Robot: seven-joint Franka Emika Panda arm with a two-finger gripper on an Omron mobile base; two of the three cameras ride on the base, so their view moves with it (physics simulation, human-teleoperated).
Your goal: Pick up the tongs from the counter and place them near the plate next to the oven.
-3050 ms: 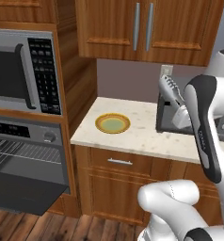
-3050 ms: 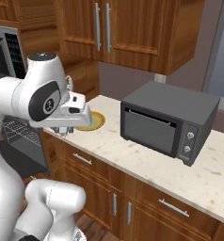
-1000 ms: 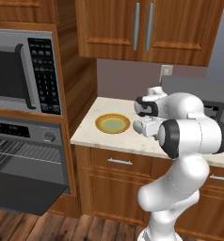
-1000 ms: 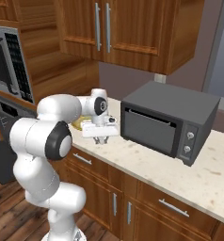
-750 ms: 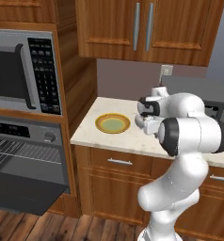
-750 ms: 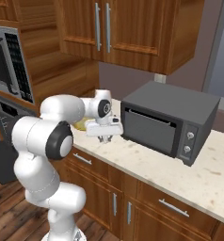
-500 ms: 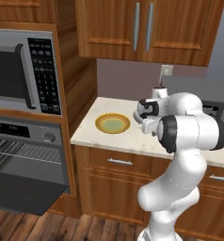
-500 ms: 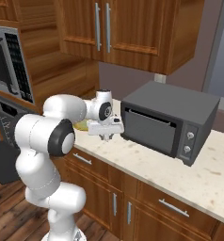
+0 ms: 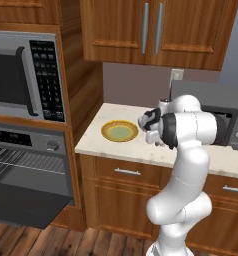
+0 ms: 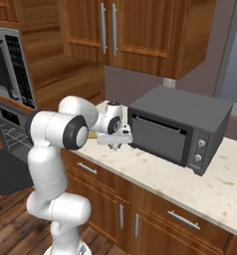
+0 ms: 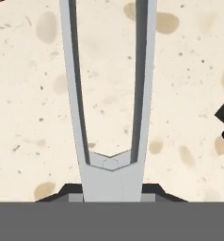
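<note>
- Tongs (image 11: 111, 117)! Where are they now?
- They are in the tool (image 11: 112, 195). The tool is clenched on the joined end of the tongs. In the hand view the two long arms stick up toward 12 o'clock, with the speckled tabletop (image 11: 34, 117) under them.
- Are they lying on the tabletop?
- I think they hang just above it, but I cannot tell how high.
- Where is the plate (image 9: 120, 131)?
- In the left base view it sits on the tabletop, near the wooden wall by the oven (image 9: 28, 165). The tool (image 9: 150, 126) is at about 3 o'clock from the plate, close by.
- So what should happen now?
- I think the tongs need to go down beside the plate. Go down slowly and keep the tongs flat, so both arms land together.
- Should they go on the plate?
- No. The task says near it. Pick a bare spot of tabletop just beside the rim, on the side toward the dark toaster oven (image 10: 176, 129).
- What could go wrong?
- The long arms could bump the plate and push it. Let go only when the tongs rest on the tabletop. Then lift straight up, so the tool does not drag them.
</note>
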